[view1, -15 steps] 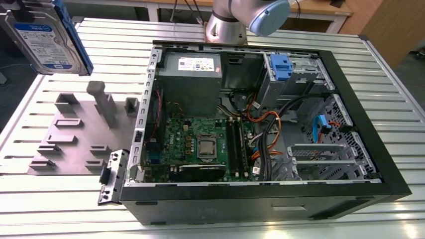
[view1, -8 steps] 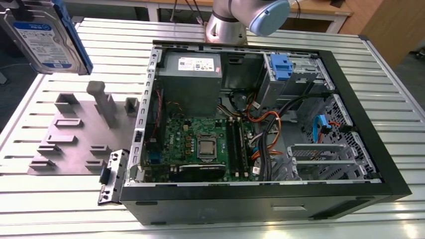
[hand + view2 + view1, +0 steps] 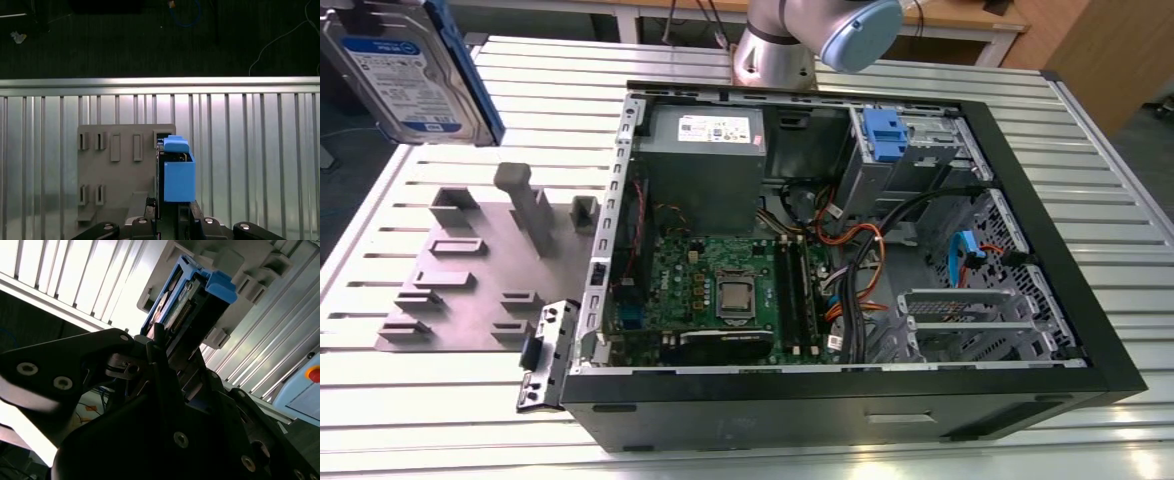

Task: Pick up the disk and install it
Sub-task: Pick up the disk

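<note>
The disk [image 3: 407,70], silver with a white-and-blue label and a blue frame, hangs in the air at the exterior view's upper left, above the grey holder block [image 3: 467,290]. In both wrist views I see it edge-on, with its blue frame [image 3: 177,172] standing out from my gripper [image 3: 170,212]. The dark fingers [image 3: 160,347] are shut on the disk [image 3: 192,300] from both sides. The holder block [image 3: 117,170] lies below it on the slatted table.
An open computer case [image 3: 1067,300] lies on the metal table [image 3: 1121,160], with the motherboard [image 3: 720,290], a grey power supply [image 3: 704,150] and a drive bay with a blue latch [image 3: 887,135] inside. The arm's base [image 3: 787,40] stands behind the case. A loose black bracket [image 3: 544,355] leans at the case's corner.
</note>
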Available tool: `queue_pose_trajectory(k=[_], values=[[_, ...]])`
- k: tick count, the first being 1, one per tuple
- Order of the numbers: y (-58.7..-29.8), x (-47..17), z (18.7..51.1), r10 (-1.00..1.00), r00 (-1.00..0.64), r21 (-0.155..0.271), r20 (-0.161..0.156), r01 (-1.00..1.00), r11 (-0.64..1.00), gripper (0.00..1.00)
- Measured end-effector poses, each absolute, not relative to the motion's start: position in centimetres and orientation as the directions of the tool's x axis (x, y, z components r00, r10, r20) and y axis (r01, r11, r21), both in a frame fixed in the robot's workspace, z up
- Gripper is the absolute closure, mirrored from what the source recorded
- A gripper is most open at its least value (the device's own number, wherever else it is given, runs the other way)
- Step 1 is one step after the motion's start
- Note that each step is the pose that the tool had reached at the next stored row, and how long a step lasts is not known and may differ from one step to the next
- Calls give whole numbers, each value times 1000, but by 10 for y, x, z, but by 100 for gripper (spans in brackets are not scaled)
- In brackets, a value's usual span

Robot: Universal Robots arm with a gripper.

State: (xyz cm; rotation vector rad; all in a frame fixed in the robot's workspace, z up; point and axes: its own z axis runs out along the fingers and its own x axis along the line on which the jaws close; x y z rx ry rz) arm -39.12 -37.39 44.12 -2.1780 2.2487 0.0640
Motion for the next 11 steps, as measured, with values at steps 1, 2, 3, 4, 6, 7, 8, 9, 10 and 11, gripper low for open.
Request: queue_pose_trajectory(k=[1, 2, 3, 4, 6, 7, 8, 9, 10, 11], values=[[-374, -391, 442, -999, -32, 22, -36, -999, 32, 65], [-374, -391, 443, -999, -32, 22, -36, -999, 32, 65], [-374, -391, 445, -999, -32, 22, -36, -999, 32, 65], [-374, -391, 446, -999, -32, 22, -36, -999, 32, 65], [-374, -391, 448, -999, -32, 22, -36, -999, 32, 65], [-374, -391, 449, -999, -32, 22, -36, -999, 32, 65], [-374, -391, 450, -999, -32, 22, -36, -999, 32, 65], [-374, -391, 451, -999, -32, 22, -36, -999, 31, 65], [-374, -391, 453, -999, -32, 22, -36, -999, 31, 65], [-374, -391, 454, -999, -32, 22, -36, -999, 32, 65]])
